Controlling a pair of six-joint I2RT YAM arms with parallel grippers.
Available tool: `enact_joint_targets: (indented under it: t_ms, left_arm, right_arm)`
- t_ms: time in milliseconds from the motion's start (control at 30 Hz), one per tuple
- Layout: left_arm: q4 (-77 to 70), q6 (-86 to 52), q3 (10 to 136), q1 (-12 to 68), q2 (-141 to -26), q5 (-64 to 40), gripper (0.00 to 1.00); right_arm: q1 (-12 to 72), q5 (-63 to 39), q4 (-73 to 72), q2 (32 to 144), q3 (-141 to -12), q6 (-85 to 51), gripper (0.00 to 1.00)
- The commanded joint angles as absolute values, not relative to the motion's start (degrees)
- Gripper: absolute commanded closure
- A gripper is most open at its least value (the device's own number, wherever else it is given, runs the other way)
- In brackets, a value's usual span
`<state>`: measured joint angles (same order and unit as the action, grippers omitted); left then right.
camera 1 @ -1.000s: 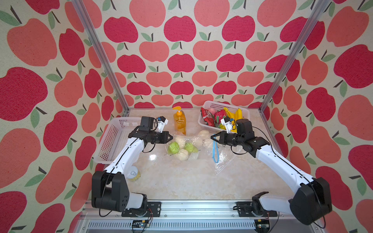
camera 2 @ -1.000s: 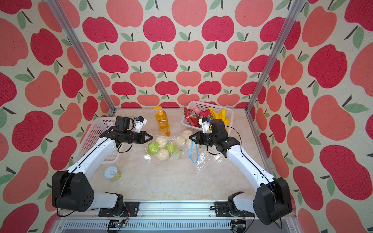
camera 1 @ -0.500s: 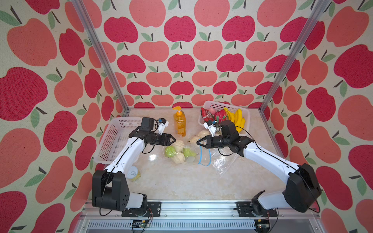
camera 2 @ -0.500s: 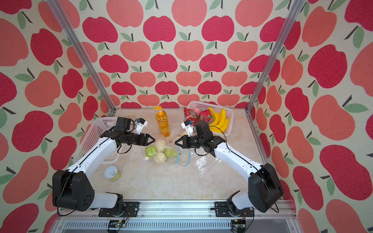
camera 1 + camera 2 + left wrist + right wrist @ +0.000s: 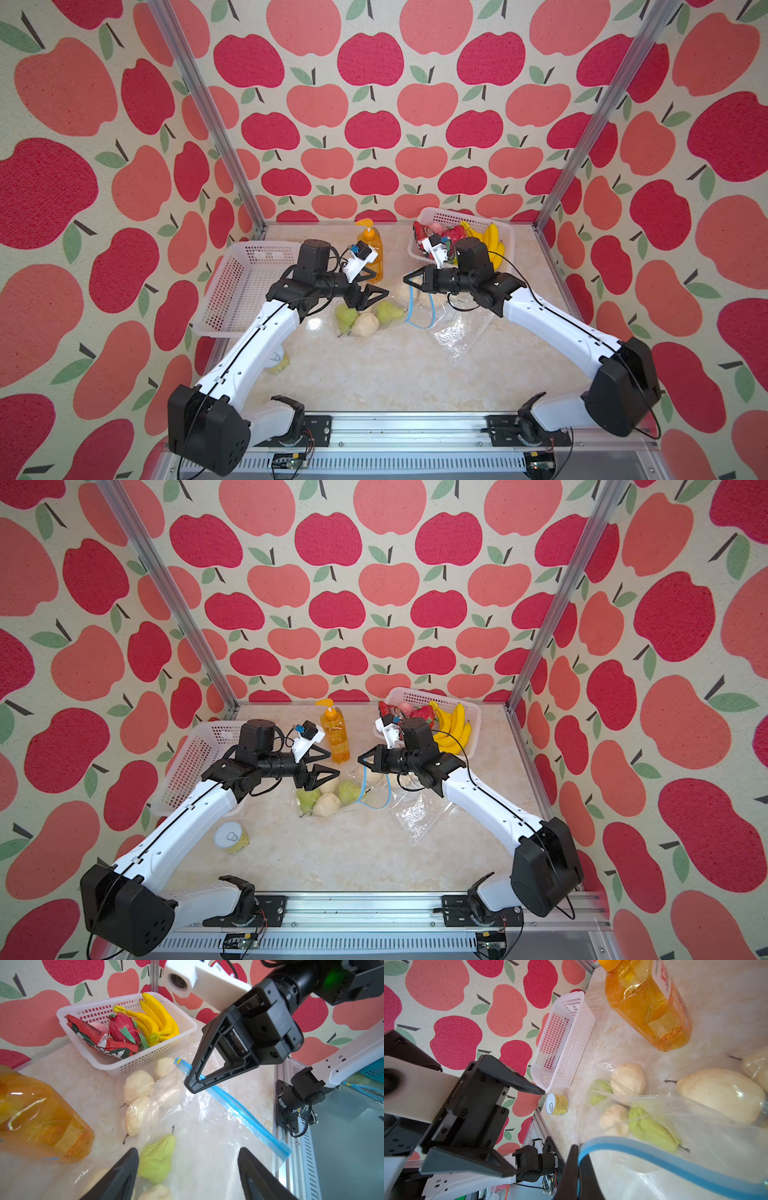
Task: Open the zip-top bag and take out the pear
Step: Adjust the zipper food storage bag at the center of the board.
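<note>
Right tool (image 5: 409,281), pressed together, is pinching the blue zip strip (image 5: 239,1109) of one zip-top bag (image 5: 457,332). Left tool (image 5: 381,284), spread, is hovering well above the pears (image 5: 365,324). Two green and seemingly four pale pears are lying on the worktop (image 5: 374,382) amid clear film, between both tools. One orange bottle (image 5: 334,737) is standing behind them. Of two white baskets, the far basket (image 5: 440,216) is holding one banana bunch (image 5: 158,1018), one dragon fruit (image 5: 122,1028) and one red packet (image 5: 89,1032). The side basket (image 5: 245,282) is sitting near one can (image 5: 230,837).

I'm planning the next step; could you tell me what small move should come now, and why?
Probably bring the open left gripper to the bag's blue edge beside the right gripper and close on it, to pull the bag open: the right gripper is shut on the blue zip strip, and that strip lies just ahead of those open jaws.
</note>
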<state>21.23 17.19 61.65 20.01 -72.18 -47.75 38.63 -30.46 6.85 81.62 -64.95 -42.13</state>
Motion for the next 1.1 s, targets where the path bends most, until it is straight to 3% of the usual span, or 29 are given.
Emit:
enact_joint_targets:
  t_ms: [0, 467, 533, 600, 633, 700, 767, 900, 1000, 1067]
  left_arm:
    - [17.78, 21.03, 61.93, 20.29, -75.48, -49.87, 0.22]
    - [12.8, 27.23, 61.99, 25.41, -80.23, -49.59, 0.28]
    - [10.86, 26.63, 61.32, 25.67, -80.4, -48.09, 0.45]
    - [9.47, 25.14, 61.24, 25.28, -80.85, -46.65, 0.95]
    - [9.34, 24.91, 61.3, 25.1, -80.93, -46.27, 1.0]
    - [8.27, 24.27, 60.73, 24.75, -80.49, -46.14, 1.0]
    - [6.35, 23.33, 59.6, 24.61, -79.47, -46.19, 1.0]
    - [5.3, 22.75, 58.36, 24.78, -77.81, -46.5, 1.0]
    - [6.39, 23.2, 58.36, 24.87, -77.43, -46.63, 1.0]
    - [6.59, 23.22, 58.29, 24.85, -77.52, -46.92, 1.0]
  right_arm:
    - [38.77, -32.99, 4.75, 80.64, -65.92, -41.73, 1.0]
    - [40.57, -40.02, 4.05, 83.3, -68.07, -38.32, 1.0]
    - [40.69, -40.19, 4.04, 83.3, -68.24, -38.23, 1.0]
    - [40.71, -38.69, 5.48, 82.61, -68.3, -37.7, 0.97]
    - [40.69, -37.12, 6.81, 82.02, -68.44, -37.03, 0.89]
    - [40.69, -30.99, 12.18, 79.7, -68.72, -35.48, 0.62]
    - [40.68, -24.6, 17.44, 76.73, -68.27, -34.73, 0.48]
    - [40.56, -16.19, 21.96, 69.0, -62.62, -37.49, 0.49]
    - [40.59, -15.19, 22.48, 66.08, -58.78, -40.03, 0.65]
    - [40.75, -15.93, 22.02, 65.98, -57.22, -41.27, 0.69]
